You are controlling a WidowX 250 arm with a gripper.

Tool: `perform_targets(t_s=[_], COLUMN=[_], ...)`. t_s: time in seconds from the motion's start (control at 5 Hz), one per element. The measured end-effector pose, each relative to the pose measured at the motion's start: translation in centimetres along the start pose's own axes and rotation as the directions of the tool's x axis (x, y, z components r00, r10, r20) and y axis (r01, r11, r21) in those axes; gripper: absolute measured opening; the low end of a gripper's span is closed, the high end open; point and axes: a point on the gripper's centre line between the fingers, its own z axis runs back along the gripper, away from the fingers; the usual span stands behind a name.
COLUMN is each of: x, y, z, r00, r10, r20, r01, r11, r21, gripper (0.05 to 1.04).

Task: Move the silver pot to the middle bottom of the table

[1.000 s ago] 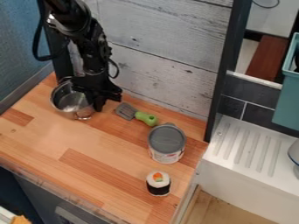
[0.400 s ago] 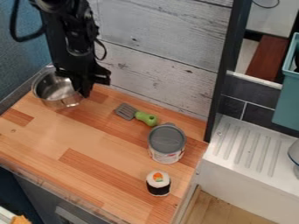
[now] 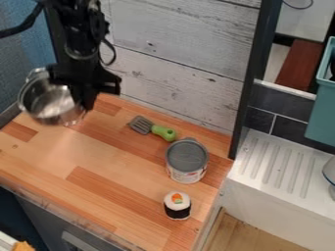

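Observation:
My gripper (image 3: 86, 100) is at the upper left of the camera view, pointing down, shut on the right side wall of the silver pot (image 3: 49, 102). The pot hangs over the back left corner of the wooden table (image 3: 105, 157), with its opening up and slightly tilted. Part of its right rim is hidden behind the gripper.
Right of the pot lies a spatula with a green handle (image 3: 163, 132). A grey-lidded can (image 3: 187, 160) stands near the table's right side, with a sushi toy (image 3: 177, 205) in front of it. A white sink (image 3: 281, 181) adjoins the table on the right.
The pot and my gripper have moved left together, and the pot has come up off the table. The spatula, can and sushi toy have stayed put.

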Motion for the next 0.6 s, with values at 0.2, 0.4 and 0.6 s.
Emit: perform_targets(t_s=[0.2, 0.4, 0.6], x=[-2.6, -4.4, -6.4], y=[-1.6, -3.1, -4.9], z=[0.6, 0.1, -0.5], r00=[1.000, 0.999, 0.999], r10=[0.012, 0.029, 0.027], r20=[0.001, -0.016, -0.021], r01=[-0.012, -0.030, -0.028], r11=[1.000, 0.999, 0.998], r21=[-0.012, -0.036, -0.057], gripper=[0.082, 0.082, 0.082])
